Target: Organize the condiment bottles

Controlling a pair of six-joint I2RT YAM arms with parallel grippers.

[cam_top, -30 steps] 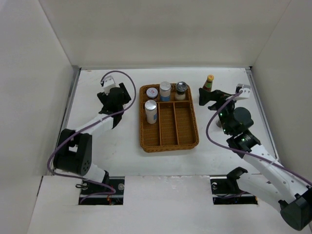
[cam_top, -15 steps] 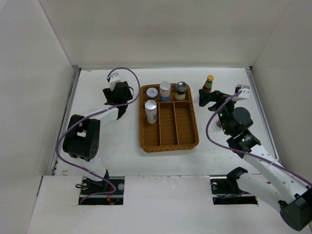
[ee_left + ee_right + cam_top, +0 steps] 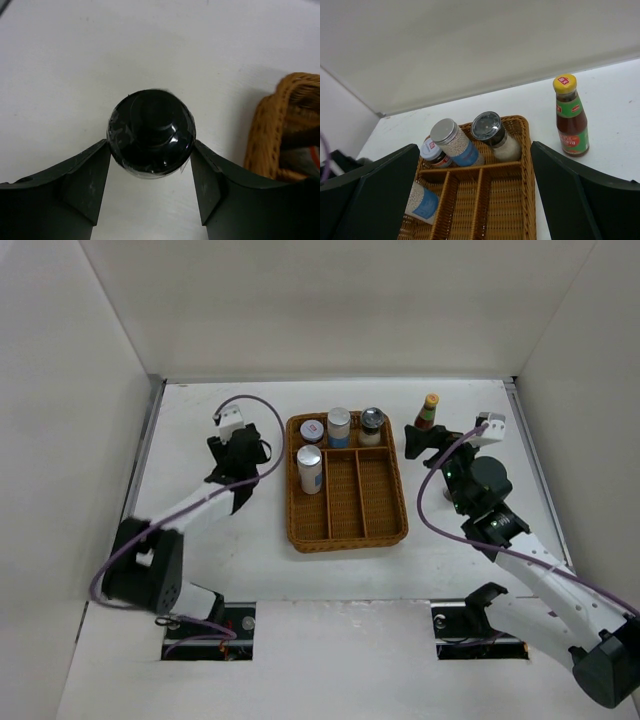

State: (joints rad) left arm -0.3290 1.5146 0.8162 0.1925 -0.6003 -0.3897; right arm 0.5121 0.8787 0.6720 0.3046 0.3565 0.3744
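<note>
My left gripper (image 3: pixel 151 150) is shut on a black-capped bottle (image 3: pixel 151 132); both fingertips press the sides of its glossy cap. The bottle stands on the white table just left of the wicker tray (image 3: pixel 280 125). From above, my left gripper (image 3: pixel 240 455) hides that bottle. In the tray's (image 3: pixel 347 530) back compartment stand a small jar (image 3: pixel 312 430), a silver-lidded bottle (image 3: pixel 339 425) and a dark-lidded shaker (image 3: pixel 372 423). Another silver-lidded bottle (image 3: pixel 310 468) stands in the left slot. A red, yellow-capped sauce bottle (image 3: pixel 571 117) stands on the table right of the tray. My right gripper (image 3: pixel 425 440) is open beside it, holding nothing.
The tray's middle and right long slots (image 3: pixel 505 205) hold nothing. White walls enclose the table at the back and on both sides. My right arm's purple cable (image 3: pixel 430 500) loops over the table right of the tray.
The left jaws have closed in on the black cap, and the left arm has shifted a little at the tray's left. The right arm has barely moved.
</note>
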